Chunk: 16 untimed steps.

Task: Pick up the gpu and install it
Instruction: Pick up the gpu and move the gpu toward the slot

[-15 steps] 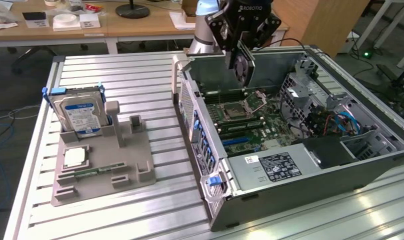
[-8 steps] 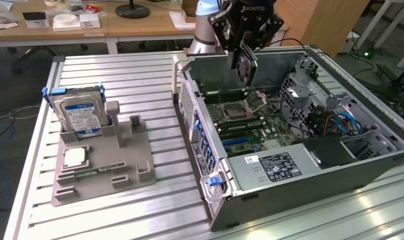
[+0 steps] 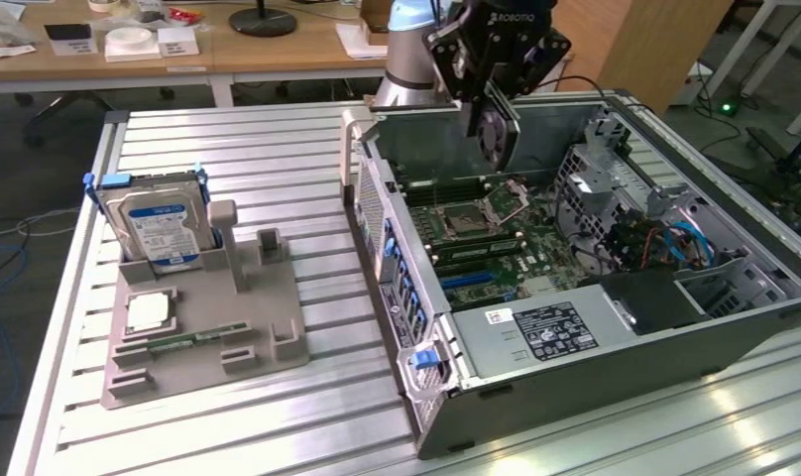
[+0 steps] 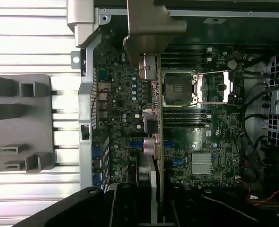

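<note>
Exterior view: the end effector (image 3: 492, 97) is closed partway on the gpu (image 3: 498, 139), holding it edge-down above the motherboard (image 3: 507, 253) at the open computer case's (image 3: 718, 332) far end. Pickup looks done. Seating it in a slot appears not yet done.

Robotics lab: arm (image 3: 403, 55), aluminium bench (image 3: 242, 159), desks (image 3: 110, 67)

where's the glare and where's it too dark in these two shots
exterior view: light glares off the table slats by the computer case, and the case's inside under the gpu in the claw is dimmer; wrist view: the table slats wash out white, the gpu's bracket catches light, the case's cabled corner is nearly black
</note>
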Each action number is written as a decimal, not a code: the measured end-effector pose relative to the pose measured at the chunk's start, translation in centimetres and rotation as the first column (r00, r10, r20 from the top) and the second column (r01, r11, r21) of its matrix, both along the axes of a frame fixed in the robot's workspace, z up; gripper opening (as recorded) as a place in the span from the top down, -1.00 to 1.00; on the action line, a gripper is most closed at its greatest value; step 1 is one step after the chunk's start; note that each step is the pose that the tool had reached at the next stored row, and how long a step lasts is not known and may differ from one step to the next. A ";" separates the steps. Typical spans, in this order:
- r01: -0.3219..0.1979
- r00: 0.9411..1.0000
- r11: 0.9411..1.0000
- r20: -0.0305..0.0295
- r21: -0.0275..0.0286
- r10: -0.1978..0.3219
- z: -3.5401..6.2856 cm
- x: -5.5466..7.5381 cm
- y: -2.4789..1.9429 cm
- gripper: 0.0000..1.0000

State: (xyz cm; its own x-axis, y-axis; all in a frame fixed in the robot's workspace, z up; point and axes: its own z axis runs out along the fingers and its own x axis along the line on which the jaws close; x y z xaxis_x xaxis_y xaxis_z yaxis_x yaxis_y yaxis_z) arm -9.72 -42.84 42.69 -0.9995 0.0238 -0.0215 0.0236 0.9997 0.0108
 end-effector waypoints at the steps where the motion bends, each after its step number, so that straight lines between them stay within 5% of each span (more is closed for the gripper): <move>1: 0.000 1.000 1.000 0.000 0.000 0.000 -0.01 0.2 0.00 0.44; 16: 0.000 1.000 1.000 0.000 0.000 0.000 -0.16 2.1 0.00 0.44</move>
